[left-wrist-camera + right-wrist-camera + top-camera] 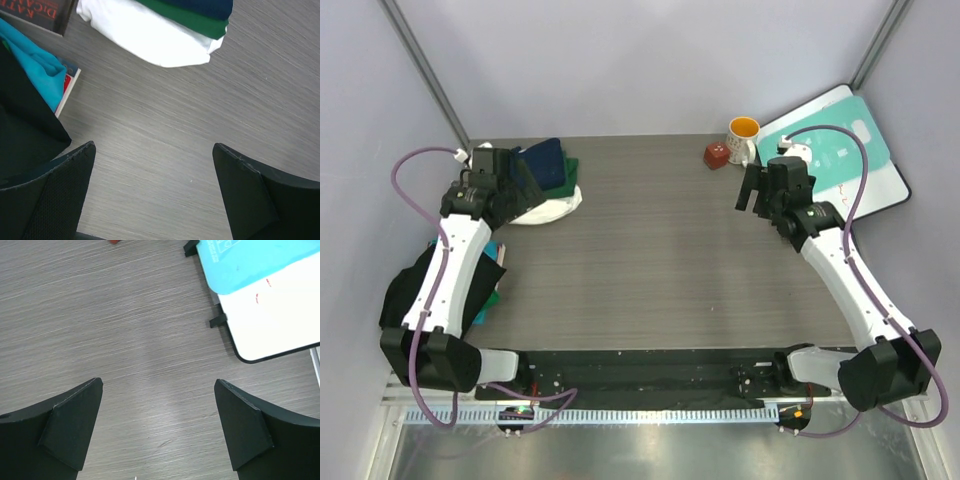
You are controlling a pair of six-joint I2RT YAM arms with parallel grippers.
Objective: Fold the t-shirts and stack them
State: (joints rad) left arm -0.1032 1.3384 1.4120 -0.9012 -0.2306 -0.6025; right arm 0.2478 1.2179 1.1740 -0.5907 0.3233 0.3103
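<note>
T-shirts [548, 178] are sitting in one folded stack at the far left of the table [660, 260]. The navy shirt [205, 6] is lying on top, the green shirt [195, 19] under it, and the white shirt [150, 35] at the bottom, spreading wider than the other two. Clutter is crowding the stack's left side. A dark-covered book [35, 12] is lying just beside the white shirt. A teal cloth [35, 70] is draping over a second book [69, 82] with a red edge, and a black cloth [20, 130] is overlapping the teal one and hanging off the table's left edge in the top view. At the far right, a mug [744, 138] is standing with a red-brown block [717, 155] just beside it. A teal-and-white board [840, 150] is sitting at the far right corner, partly past the table edge. The left gripper [154, 145] is hovering over bare wood grain with its jaws spread wide and gripping nothing. The stack is lying straight ahead of its fingers [60, 190], near but not touching, with only tabletop between them and the white shirt. The books and cloths are sitting off to one side of that finger, close by. The right gripper [158, 382] is also spread wide and holding nothing. It is hanging over bare table just beside the board's white corner, well apart from the stack across the width of the table.
</note>
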